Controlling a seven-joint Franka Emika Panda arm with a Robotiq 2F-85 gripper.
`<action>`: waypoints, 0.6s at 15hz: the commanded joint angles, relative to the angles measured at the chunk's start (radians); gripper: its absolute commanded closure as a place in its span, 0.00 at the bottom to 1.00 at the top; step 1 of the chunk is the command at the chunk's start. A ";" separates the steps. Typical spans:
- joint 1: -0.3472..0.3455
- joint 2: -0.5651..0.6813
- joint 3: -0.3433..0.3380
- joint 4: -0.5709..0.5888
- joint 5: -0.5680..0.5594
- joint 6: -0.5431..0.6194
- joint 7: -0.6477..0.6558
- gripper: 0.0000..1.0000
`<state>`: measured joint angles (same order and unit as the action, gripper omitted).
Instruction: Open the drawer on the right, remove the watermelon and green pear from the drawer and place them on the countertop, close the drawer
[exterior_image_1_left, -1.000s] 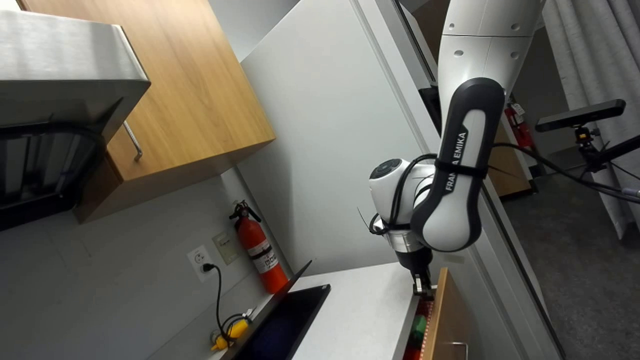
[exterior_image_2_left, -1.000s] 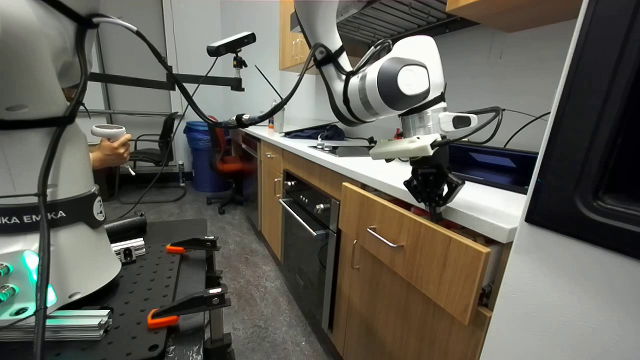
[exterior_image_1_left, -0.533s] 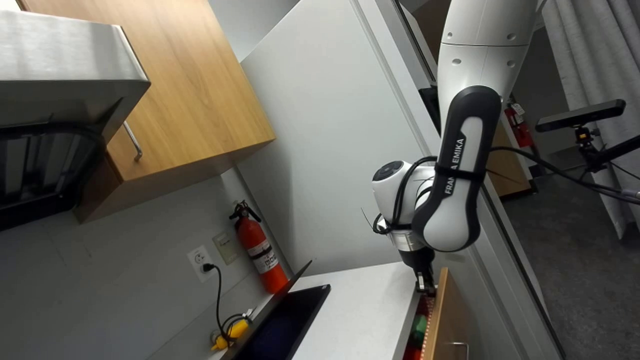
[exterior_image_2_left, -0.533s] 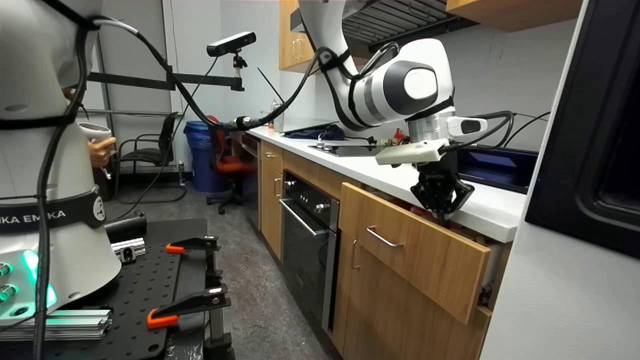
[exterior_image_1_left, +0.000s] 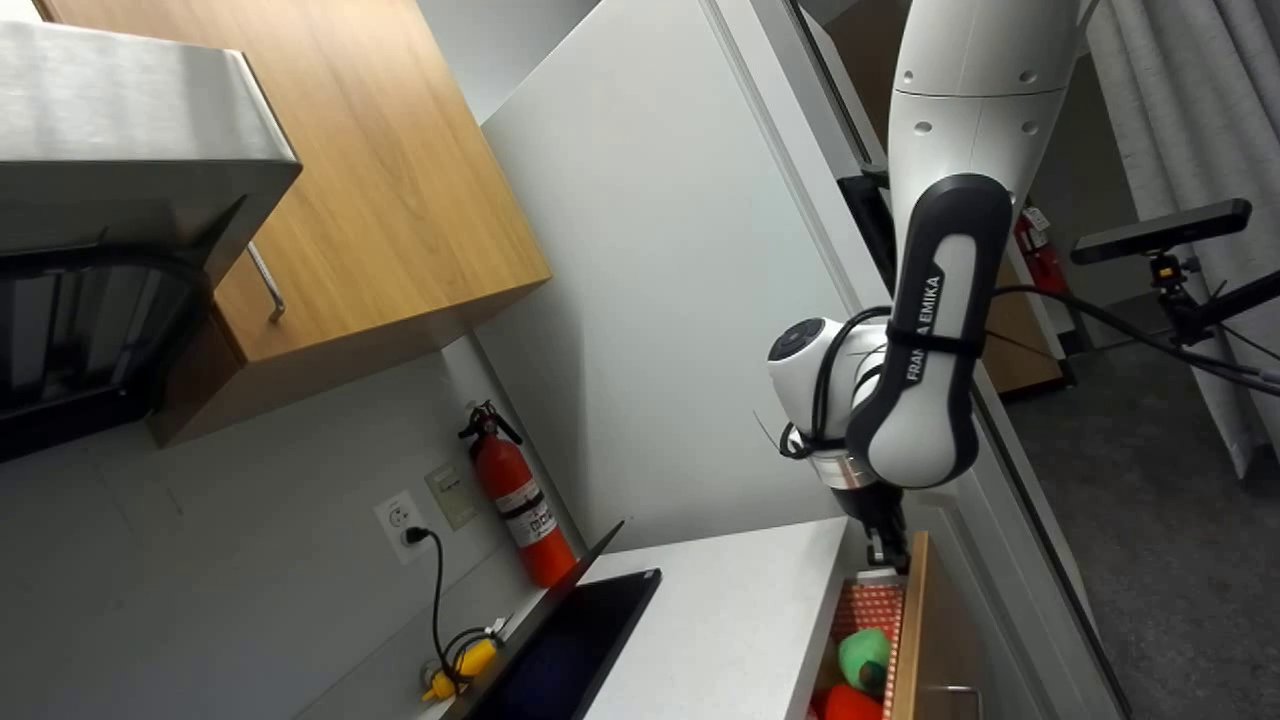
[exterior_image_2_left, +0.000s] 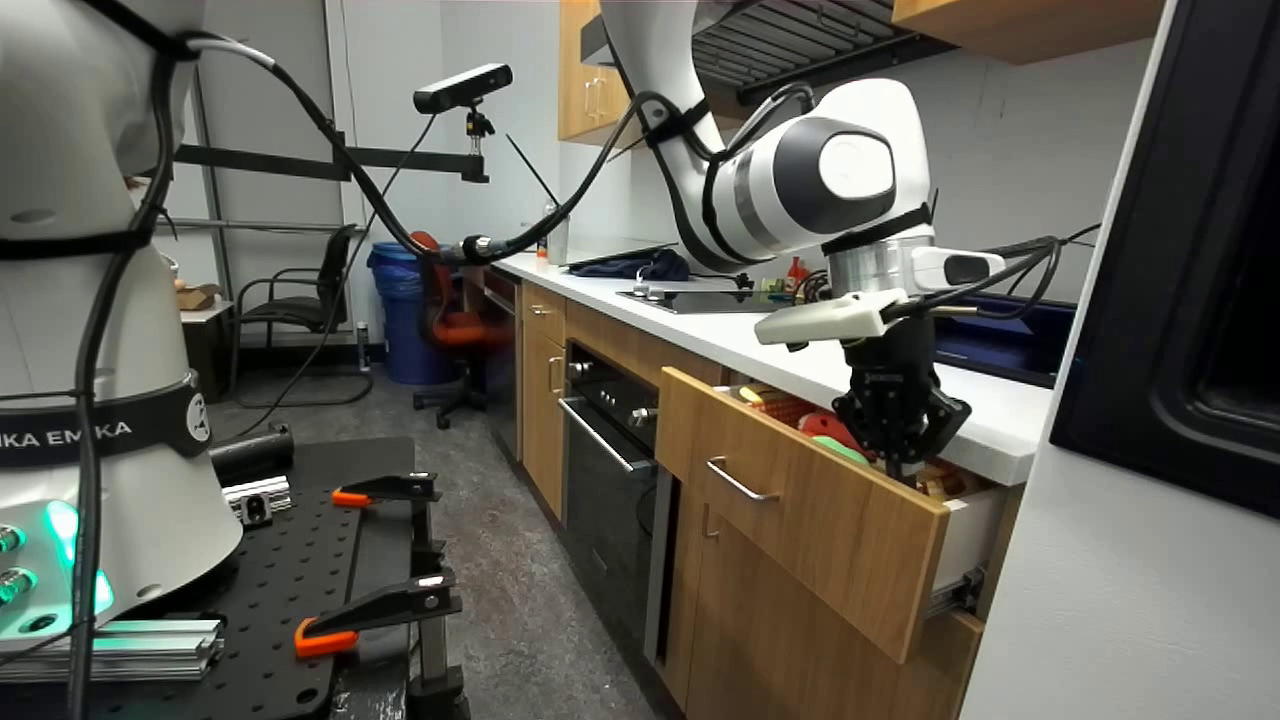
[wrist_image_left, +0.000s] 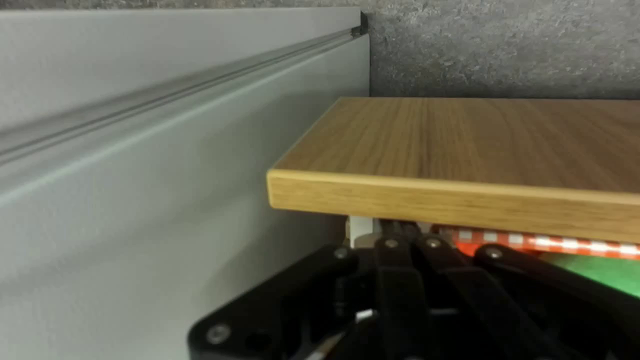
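The drawer (exterior_image_1_left: 912, 620) is partly open in both exterior views, with its wood front (exterior_image_2_left: 800, 510) away from the cabinet. My gripper (exterior_image_2_left: 903, 470) points down inside it, just behind the front panel near its end. In the wrist view the fingers (wrist_image_left: 402, 231) are together with nothing seen between them; the tips are partly hidden behind the front's rim (wrist_image_left: 450, 202). A rounded green fruit (exterior_image_1_left: 864, 658), seemingly the green pear, lies in the drawer. A red piece (exterior_image_2_left: 828, 428), possibly the watermelon, lies close to green; I cannot tell for certain. The white countertop (exterior_image_1_left: 720, 610) lies behind the drawer.
A grey-white wall panel (wrist_image_left: 175, 200) stands close beside the drawer's end. A dark blue open box (exterior_image_2_left: 1000, 330) sits on the countertop. An orange-red object (exterior_image_1_left: 850, 703) and a red checked lining (exterior_image_1_left: 870, 605) show in the drawer. An oven (exterior_image_2_left: 615, 480) stands beside the drawer.
The drawer has slid further out, showing more of its contents. My gripper has moved outward with the front panel, staying shut behind it. A person's hand at the left has gone from view.
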<state>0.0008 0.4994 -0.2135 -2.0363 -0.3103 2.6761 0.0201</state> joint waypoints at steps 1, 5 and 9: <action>0.014 -0.043 -0.045 -0.047 -0.033 -0.065 0.057 1.00; 0.007 -0.085 -0.049 -0.089 -0.034 -0.134 0.058 1.00; 0.008 -0.142 -0.040 -0.145 -0.044 -0.195 0.058 1.00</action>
<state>0.0015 0.4345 -0.2545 -2.1152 -0.3138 2.5345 0.0444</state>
